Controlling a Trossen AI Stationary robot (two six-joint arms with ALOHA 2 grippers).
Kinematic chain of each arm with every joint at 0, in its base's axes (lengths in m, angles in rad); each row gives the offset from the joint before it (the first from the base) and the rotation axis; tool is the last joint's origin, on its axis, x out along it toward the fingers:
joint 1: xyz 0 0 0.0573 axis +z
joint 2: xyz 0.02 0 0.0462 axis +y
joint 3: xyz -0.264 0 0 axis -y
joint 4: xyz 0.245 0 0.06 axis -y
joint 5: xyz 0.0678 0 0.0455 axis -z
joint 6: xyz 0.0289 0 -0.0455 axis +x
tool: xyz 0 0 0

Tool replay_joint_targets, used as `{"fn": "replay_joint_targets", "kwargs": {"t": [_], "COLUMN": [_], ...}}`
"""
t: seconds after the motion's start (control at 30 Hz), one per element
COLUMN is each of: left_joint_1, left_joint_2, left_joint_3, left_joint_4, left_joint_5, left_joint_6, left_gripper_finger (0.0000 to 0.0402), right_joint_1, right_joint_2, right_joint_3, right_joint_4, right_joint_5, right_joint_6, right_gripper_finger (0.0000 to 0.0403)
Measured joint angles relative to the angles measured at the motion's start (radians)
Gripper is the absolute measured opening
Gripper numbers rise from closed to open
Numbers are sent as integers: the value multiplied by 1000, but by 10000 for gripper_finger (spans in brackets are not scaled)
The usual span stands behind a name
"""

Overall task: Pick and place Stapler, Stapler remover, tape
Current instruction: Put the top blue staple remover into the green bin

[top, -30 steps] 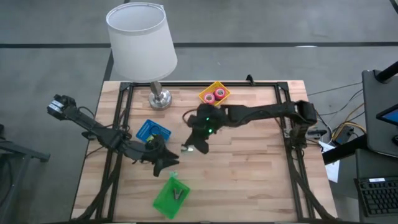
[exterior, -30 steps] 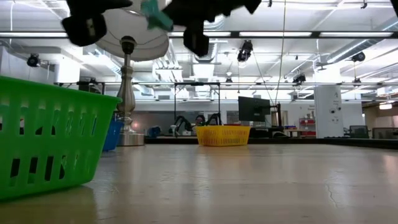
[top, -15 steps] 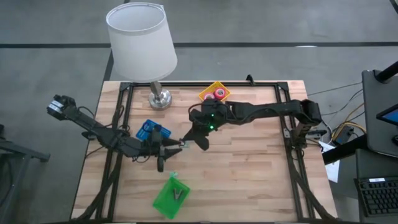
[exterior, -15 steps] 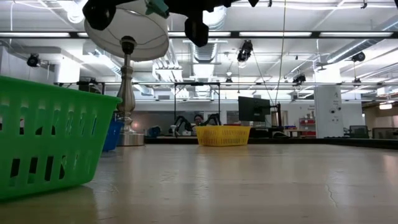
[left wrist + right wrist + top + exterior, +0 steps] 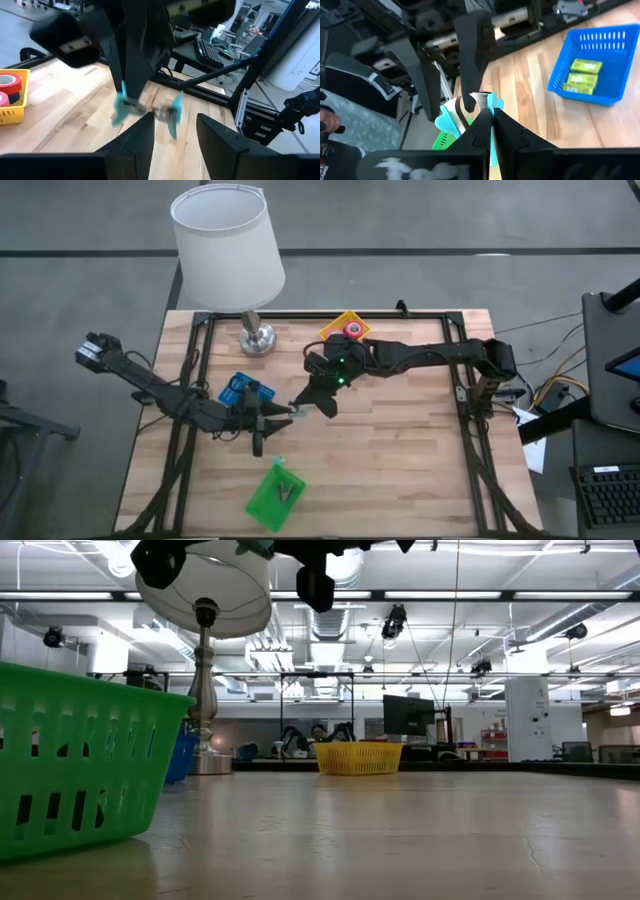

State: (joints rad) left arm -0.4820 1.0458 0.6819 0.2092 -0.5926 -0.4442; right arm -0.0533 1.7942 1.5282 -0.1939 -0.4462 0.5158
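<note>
A staple remover [image 5: 296,412] with teal wings and metal jaws hangs high over the table's middle. My right gripper [image 5: 305,405], reaching in from the right, is shut on it. From the left comes my left gripper [image 5: 175,120], open. Its fingers [image 5: 468,75] stand on either side of the remover's metal end [image 5: 159,112]; I cannot tell whether they touch it. Red and pink tape rolls [image 5: 9,81] lie in a yellow basket [image 5: 345,328] at the far edge. A grey thing [image 5: 290,492] lies in the green basket [image 5: 272,498]; I cannot tell whether it is the stapler. My right gripper pinches one teal wing [image 5: 120,104] of the staple remover between its two shut fingers. The fingers slant down from the table's far right. The remover is lifted clear of the table, and its other end sticks out toward my left gripper.
A blue basket [image 5: 245,390] with lime-green oblong pieces sits just behind my left gripper. A lamp with a white shade [image 5: 225,240] stands at the far left on a metal base [image 5: 257,340]. Bare wood [image 5: 400,460] spreads over the near right.
My left gripper has rolled about its own line and swung toward the remover, so its fingers now flank it. My right gripper has risen a little with the remover, which stays clear of the table.
</note>
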Motion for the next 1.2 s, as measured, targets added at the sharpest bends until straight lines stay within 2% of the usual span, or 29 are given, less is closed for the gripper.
{"fn": "replay_joint_targets", "kwargs": {"t": [0.17, 0.53, 0.67, 1.0, 1.2], "left_joint_1": [0, 0, 0, 0, 0], "left_joint_2": [-3, -5, -5, -5, -5], "left_joint_3": [0, 0, 1, 5, 4], "left_joint_4": [9, 17, 18, 17, 19], "left_joint_5": [-52, -49, -42, -20, -18], "left_joint_6": [-12, -30, -31, -29, -47], "left_gripper_finger": [149, 145, 119, 12, 13], "right_joint_1": [2, -8, -11, -13, -14], "right_joint_2": [-7, -8, -8, -8, -8], "right_joint_3": [21, 23, 23, 23, 23], "right_joint_4": [3, -3, -3, -13, -12], "right_joint_5": [-3, 0, 0, -1, -1], "right_joint_6": [-25, -20, -18, -17, 4], "right_gripper_finger": [8, 8, 8, 8, 8]}}
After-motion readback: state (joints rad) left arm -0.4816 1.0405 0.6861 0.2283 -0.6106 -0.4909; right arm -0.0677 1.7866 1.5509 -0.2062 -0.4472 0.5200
